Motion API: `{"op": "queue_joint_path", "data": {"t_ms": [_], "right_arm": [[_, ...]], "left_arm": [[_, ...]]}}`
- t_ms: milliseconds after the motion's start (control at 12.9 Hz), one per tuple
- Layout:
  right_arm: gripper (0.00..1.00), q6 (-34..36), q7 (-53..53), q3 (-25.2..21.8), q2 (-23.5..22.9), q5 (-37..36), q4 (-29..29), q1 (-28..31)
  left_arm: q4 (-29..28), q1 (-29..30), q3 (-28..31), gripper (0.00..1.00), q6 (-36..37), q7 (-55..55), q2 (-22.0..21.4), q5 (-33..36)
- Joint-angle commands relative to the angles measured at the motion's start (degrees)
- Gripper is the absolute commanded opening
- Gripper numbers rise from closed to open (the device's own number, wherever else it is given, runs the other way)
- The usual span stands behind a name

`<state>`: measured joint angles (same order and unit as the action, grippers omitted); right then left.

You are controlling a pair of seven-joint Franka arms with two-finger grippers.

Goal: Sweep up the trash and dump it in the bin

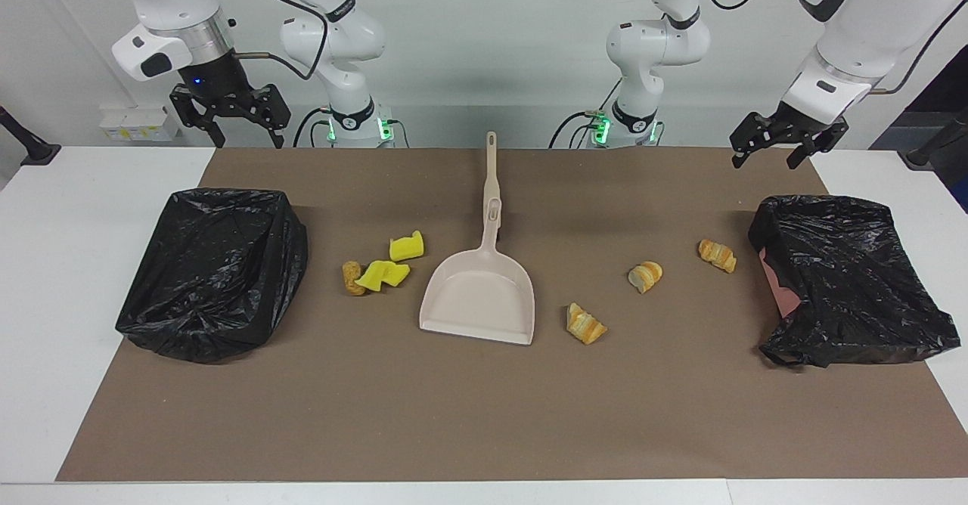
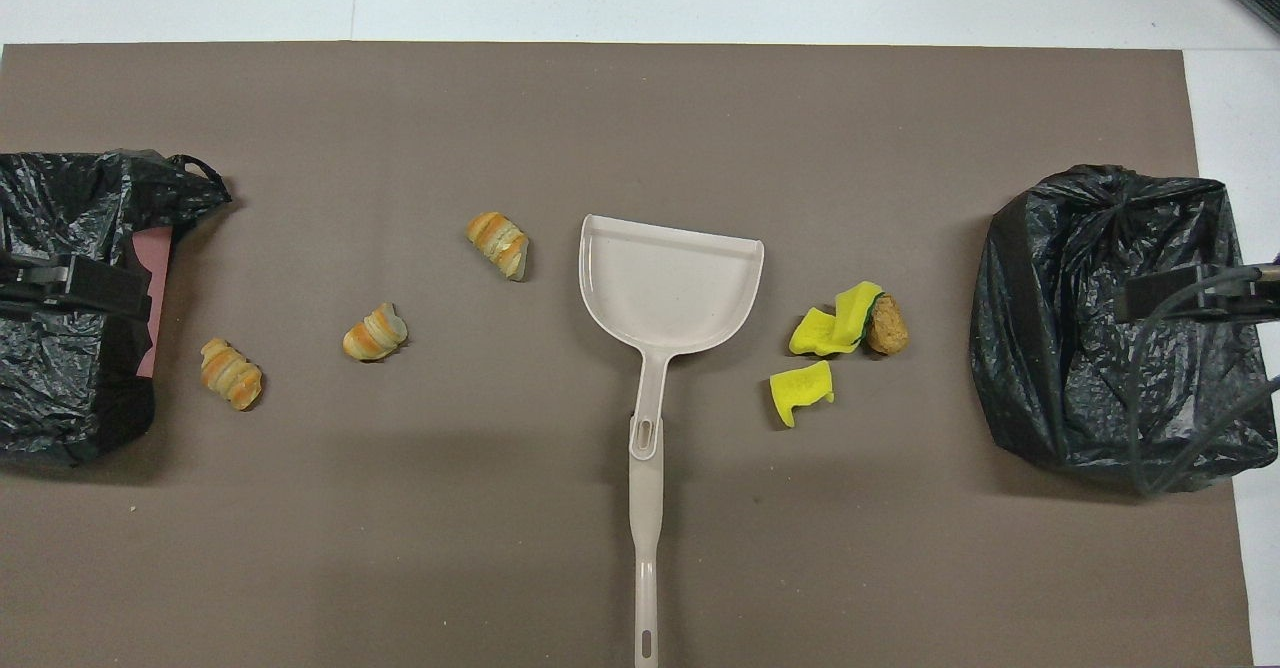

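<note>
Three golden-orange bread chunks [image 1: 586, 325] [image 1: 645, 275] [image 1: 717, 255] lie on the brown mat between the beige dustpan [image 1: 484, 297] and the bin at the left arm's end [image 1: 847, 278]. Two yellow spongy pieces [image 1: 406, 246] [image 1: 382, 274] and a brown lump [image 1: 352, 278] lie between the dustpan and the bin at the right arm's end [image 1: 215, 271]. Both bins are lined with black bags. My right gripper [image 1: 249, 138] hangs open and empty up in the air by its bin. My left gripper [image 1: 765, 159] is open and empty, raised by the other bin.
The dustpan's long handle [image 2: 646, 508] points toward the robots, its mouth away from them. The brown mat [image 2: 600, 108] covers most of the white table. A pink patch [image 2: 152, 298] shows at the left-end bin's rim.
</note>
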<state>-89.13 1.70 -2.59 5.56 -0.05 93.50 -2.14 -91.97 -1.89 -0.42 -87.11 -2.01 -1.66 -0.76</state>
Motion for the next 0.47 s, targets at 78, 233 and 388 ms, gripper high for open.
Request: {"op": "queue_joint_path", "data": {"t_ms": [78, 233, 388], "right_arm": [[1.0, -0.87, 1.03, 0.22, 1.56, 0.93, 1.86, 0.38], [1.0, -0.78, 1.03, 0.22, 1.56, 0.93, 1.86, 0.38], [1.0, -0.78, 1.03, 0.22, 1.56, 0.93, 1.86, 0.38]], "left_arm": [[-0.41, -0.66, 0.51, 1.0, -1.56, 0.78, -0.28, -0.47], [-0.58, 0.04, 0.59, 1.0, -0.7, 0.43, -0.45, -0.39], [-0.49, 0.39, 1.3, 1.0, -1.22, 0.34, -0.45, -0.21]]}}
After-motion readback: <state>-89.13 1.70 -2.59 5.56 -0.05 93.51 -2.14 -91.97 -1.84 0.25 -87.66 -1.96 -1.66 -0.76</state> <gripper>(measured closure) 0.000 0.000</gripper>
